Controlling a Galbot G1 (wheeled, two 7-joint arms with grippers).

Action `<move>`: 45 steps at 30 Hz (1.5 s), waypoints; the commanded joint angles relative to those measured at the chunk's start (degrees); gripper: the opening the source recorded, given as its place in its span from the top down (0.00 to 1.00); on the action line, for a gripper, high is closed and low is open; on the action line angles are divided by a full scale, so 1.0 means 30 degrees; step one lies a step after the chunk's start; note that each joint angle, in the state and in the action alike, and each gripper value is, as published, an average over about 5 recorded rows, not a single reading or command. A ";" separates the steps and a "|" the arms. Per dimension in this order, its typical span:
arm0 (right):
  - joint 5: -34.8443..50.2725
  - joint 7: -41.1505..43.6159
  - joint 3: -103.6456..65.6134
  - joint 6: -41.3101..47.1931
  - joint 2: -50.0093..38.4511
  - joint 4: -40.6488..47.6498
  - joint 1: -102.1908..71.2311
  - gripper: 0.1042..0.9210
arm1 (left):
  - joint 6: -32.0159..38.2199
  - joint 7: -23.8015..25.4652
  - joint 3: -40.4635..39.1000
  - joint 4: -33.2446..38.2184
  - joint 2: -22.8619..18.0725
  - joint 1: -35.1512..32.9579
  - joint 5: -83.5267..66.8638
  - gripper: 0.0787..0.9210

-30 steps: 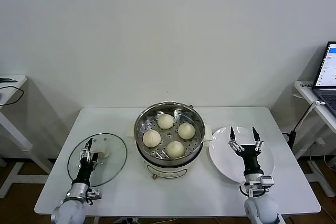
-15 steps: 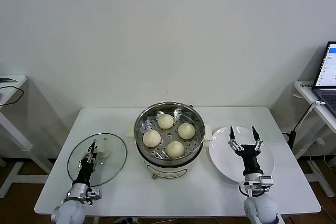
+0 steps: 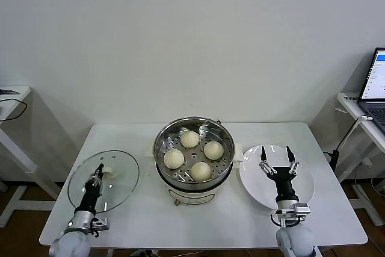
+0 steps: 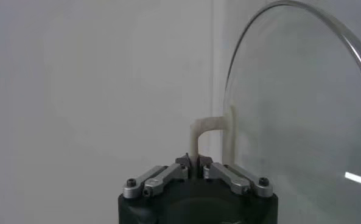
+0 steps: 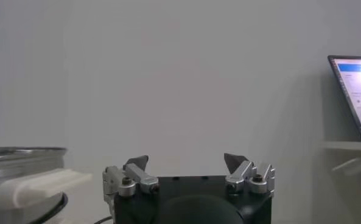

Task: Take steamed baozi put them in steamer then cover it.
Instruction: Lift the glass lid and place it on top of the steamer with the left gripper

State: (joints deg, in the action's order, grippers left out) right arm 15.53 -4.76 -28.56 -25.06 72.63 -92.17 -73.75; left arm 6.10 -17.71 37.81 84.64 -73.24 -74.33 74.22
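Glass cover (image 3: 103,173) sitting at the tabletop's (image 3: 240,209) left, left gripper (image 3: 96,177) fingers clamped on its cream handle, seen plainly only in left wrist view (image 4: 198,137). Holding four steamed baozi (image 3: 174,159), steamer (image 3: 194,154) standing mid-tabletop. Hovering over white plate (image 3: 304,194), right gripper (image 3: 276,161) fingers spreading apart. Showing cut off at far right, laptop (image 3: 376,82).

White plate (image 3: 304,191) on table (image 3: 240,215); laptop (image 3: 374,88) aside.
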 commanded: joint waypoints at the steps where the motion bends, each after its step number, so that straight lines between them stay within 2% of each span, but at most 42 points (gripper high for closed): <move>1: -0.0159 -0.0020 -0.0019 -0.0031 0.0024 0.0125 0.0057 0.12 | -0.1707 0.0908 0.1786 0.8371 0.1842 -0.2234 -0.1564 0.87; 7: -0.0358 -0.0389 -0.0167 0.0165 0.0125 0.0147 -0.0074 0.12 | -0.4119 0.2658 0.1571 1.3806 0.2639 -0.2412 -0.2693 0.87; 10: -0.0468 -0.0506 -0.0331 0.0202 0.0198 0.0156 -0.0224 0.12 | -0.5546 0.3511 -0.0492 1.5520 0.2809 -0.2090 -0.3036 0.87; 13: -0.0496 -0.0578 -0.0611 0.0198 0.0278 0.0090 -0.0405 0.12 | -0.7096 0.4335 -0.3763 1.6287 0.2606 -0.1125 -0.3040 0.87; 19: -0.0596 -0.0661 -0.1151 0.0175 0.0487 -0.0068 -0.0780 0.12 | -0.9404 0.5396 -1.0046 1.5305 0.1366 0.1381 -0.2399 0.87; 24: -0.0739 -0.0655 -0.1490 0.0099 0.0686 0.0111 -0.1014 0.12 | -1.0329 0.6416 -1.3091 1.3427 -0.0214 0.2965 -0.0810 0.87; 31: -0.1011 -0.0615 -0.1649 -0.0016 0.0901 0.0587 -0.1069 0.12 | -1.2053 0.9054 -1.4733 1.1393 -0.0820 0.4689 0.0004 0.87; 38: -0.1269 -0.0599 -0.1633 -0.0064 0.1225 0.0948 -0.0816 0.12 | -1.3090 0.9610 -1.5272 0.9563 -0.1556 0.5612 0.0896 0.87; 45: -0.1382 -0.0591 -0.1572 -0.0038 0.1297 0.1156 -0.0583 0.12 | -1.3144 0.9718 -1.5264 0.8580 -0.2073 0.5833 0.2117 0.87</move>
State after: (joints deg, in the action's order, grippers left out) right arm 11.70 -6.54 -33.07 -25.21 76.21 -89.33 -75.73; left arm -29.49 7.92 -3.08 115.83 -76.80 -60.36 75.63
